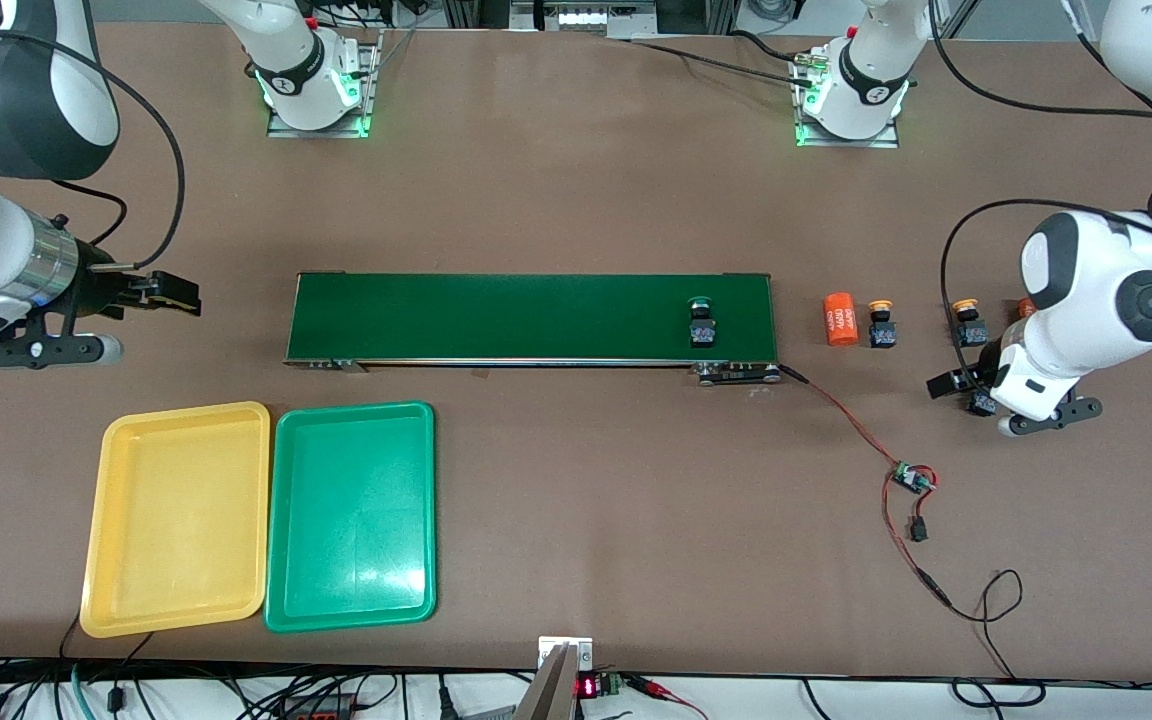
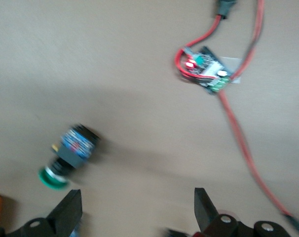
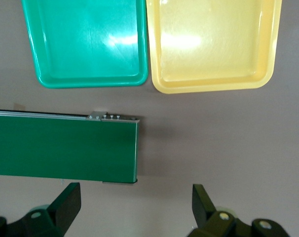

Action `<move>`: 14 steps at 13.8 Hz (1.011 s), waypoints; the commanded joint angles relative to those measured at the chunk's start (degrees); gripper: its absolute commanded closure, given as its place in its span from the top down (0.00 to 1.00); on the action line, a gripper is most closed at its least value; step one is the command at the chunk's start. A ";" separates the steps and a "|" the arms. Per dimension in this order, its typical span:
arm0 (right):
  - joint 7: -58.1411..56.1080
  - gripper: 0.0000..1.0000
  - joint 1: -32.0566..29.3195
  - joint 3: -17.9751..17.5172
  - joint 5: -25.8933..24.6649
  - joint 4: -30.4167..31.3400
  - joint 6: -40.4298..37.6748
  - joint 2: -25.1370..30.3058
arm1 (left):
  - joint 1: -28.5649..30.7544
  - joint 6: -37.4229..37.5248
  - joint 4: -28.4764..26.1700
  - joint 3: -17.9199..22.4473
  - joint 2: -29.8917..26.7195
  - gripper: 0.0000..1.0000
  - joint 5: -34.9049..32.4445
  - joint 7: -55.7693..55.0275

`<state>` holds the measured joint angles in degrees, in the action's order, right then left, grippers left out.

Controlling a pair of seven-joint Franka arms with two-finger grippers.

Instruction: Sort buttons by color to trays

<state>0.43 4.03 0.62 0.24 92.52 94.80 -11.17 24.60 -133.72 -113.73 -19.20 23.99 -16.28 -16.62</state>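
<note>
Left gripper (image 1: 976, 392) low over the bench (image 1: 576, 520) at the left arm's end, fingers (image 2: 70, 210) spread wide and empty, a green-capped button (image 2: 68, 158) lying tipped on its side just ahead of them. Best to centre over its blocky body, square the fingers to its flat sides, then close.

One button (image 1: 703, 322) already on the belt (image 1: 531, 318); two yellow-capped buttons (image 1: 882, 322) (image 1: 969, 322) on their sides beside an orange cylinder (image 1: 839, 318).

Right gripper (image 1: 171, 293) moving, fingers (image 3: 68, 205) open, near the belt's other end. Yellow tray (image 1: 176, 518) and green tray (image 1: 351, 515) side by side, touching, both empty.
</note>
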 commanded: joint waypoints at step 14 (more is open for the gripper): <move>3.87 1.00 6.77 -0.45 0.02 43.62 27.80 22.51 | 8.45 -6.03 2.72 -0.84 10.55 1.00 -11.31 28.31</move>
<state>3.34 9.54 -0.05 0.25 135.67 121.47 11.48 32.49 -139.62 -111.59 -19.23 34.06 -28.02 10.15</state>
